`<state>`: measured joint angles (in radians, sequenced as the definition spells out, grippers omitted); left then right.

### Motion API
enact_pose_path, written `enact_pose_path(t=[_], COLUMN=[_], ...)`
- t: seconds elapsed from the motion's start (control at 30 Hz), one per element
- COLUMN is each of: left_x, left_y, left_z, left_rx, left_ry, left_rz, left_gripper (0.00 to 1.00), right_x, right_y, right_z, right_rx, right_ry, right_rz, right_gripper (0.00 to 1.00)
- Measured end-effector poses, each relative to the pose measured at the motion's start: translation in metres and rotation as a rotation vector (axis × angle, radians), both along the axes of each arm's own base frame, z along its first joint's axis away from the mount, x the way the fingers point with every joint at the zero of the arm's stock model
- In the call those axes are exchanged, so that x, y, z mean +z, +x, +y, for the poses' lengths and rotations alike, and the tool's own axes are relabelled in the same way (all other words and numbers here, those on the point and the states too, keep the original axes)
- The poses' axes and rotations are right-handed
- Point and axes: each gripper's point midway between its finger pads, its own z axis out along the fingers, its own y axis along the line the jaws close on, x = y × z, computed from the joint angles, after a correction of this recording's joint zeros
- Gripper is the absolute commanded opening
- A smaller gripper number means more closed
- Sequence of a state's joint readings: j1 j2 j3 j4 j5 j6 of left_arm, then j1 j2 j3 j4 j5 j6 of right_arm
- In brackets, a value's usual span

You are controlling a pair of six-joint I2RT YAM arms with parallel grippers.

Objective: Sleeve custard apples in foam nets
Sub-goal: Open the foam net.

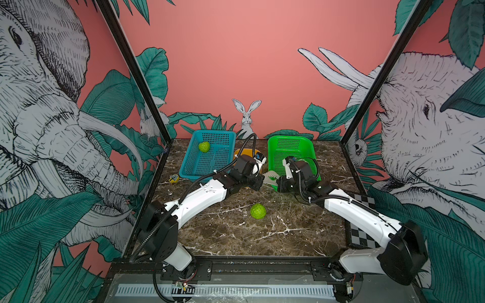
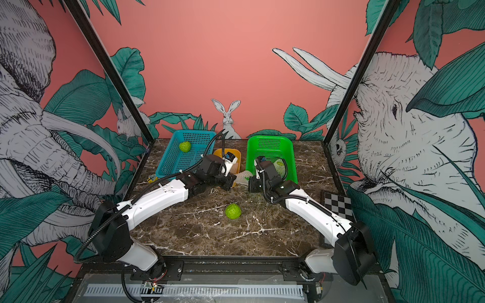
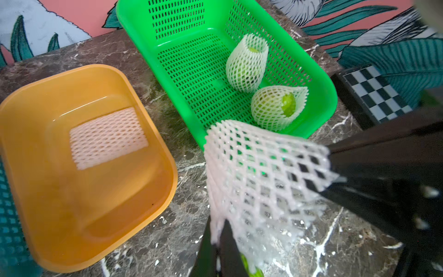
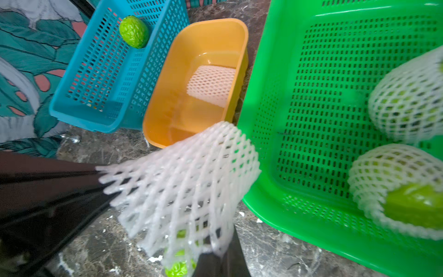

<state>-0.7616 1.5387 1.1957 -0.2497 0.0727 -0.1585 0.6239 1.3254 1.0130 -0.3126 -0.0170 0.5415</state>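
One off-white foam net hangs stretched between my two grippers, just in front of the green basket. My left gripper is shut on one edge of it, and my right gripper is shut on the opposite edge. In both top views the net shows between the two wrists. A bare custard apple lies on the table nearer the front. Another custard apple sits in the blue basket. Two sleeved fruits lie in the green basket.
An orange tub stands between the two baskets with a flat spare net in it. A checkerboard plate lies at the table's right edge. A small yellow object sits left of the blue basket.
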Motion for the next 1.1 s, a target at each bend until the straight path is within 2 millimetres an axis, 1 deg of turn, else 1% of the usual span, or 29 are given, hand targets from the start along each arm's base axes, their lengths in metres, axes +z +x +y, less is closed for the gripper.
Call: enact_pose_path(t=[0.17, 0.23, 0.37, 0.5, 0.53, 0.57, 0.63, 0.67, 0.7, 0.77, 0.83, 0.93, 1.0, 1.1], left_x=[-0.002, 0.000, 0.003, 0.004, 0.004, 0.005, 0.005, 0.005, 0.005, 0.005, 0.006, 0.011, 0.015, 0.023], left_y=[0.004, 0.004, 0.002, 0.001, 0.000, 0.001, 0.001, 0.001, 0.001, 0.002, 0.003, 0.008, 0.014, 0.025], left_z=[0.010, 0.011, 0.011, 0.009, 0.008, 0.008, 0.008, 0.008, 0.008, 0.008, 0.009, 0.011, 0.015, 0.025], left_rx=[0.035, 0.037, 0.033, 0.030, 0.028, 0.029, 0.030, 0.031, 0.031, 0.033, 0.036, 0.033, 0.030, 0.032], left_ry=[0.046, 0.048, 0.038, 0.024, 0.021, 0.018, 0.016, 0.016, 0.016, 0.016, 0.014, -0.009, -0.049, -0.114], left_rz=[-0.022, -0.028, -0.028, -0.017, -0.016, -0.017, -0.017, -0.017, -0.017, -0.018, -0.018, -0.015, -0.001, 0.022], left_gripper=[0.00, 0.00, 0.00, 0.00, 0.00, 0.00, 0.00, 0.00, 0.00, 0.00, 0.00, 0.00, 0.00, 0.00], right_x=[0.005, 0.008, 0.010, 0.011, 0.012, 0.013, 0.016, 0.017, 0.019, 0.023, 0.032, 0.049, 0.059, 0.063], right_y=[0.000, 0.000, 0.000, 0.000, 0.000, -0.001, -0.001, -0.002, -0.003, -0.005, -0.007, -0.009, -0.010, -0.009], right_z=[-0.018, -0.018, -0.011, -0.001, 0.001, 0.004, 0.008, 0.011, 0.013, 0.015, 0.014, 0.005, -0.004, -0.013], right_rx=[-0.034, -0.033, -0.009, 0.023, 0.030, 0.042, 0.060, 0.071, 0.086, 0.107, 0.122, 0.126, 0.132, 0.150], right_ry=[-0.048, -0.043, -0.014, 0.026, 0.037, 0.049, 0.068, 0.081, 0.085, 0.101, 0.120, 0.154, 0.184, 0.217], right_rz=[-0.021, -0.030, -0.030, -0.022, -0.023, -0.022, -0.026, -0.026, -0.031, -0.036, -0.056, -0.105, -0.143, -0.182], right_gripper=[0.00, 0.01, 0.06, 0.14, 0.18, 0.24, 0.44, 0.50, 0.53, 0.57, 0.62, 0.64, 0.64, 0.64])
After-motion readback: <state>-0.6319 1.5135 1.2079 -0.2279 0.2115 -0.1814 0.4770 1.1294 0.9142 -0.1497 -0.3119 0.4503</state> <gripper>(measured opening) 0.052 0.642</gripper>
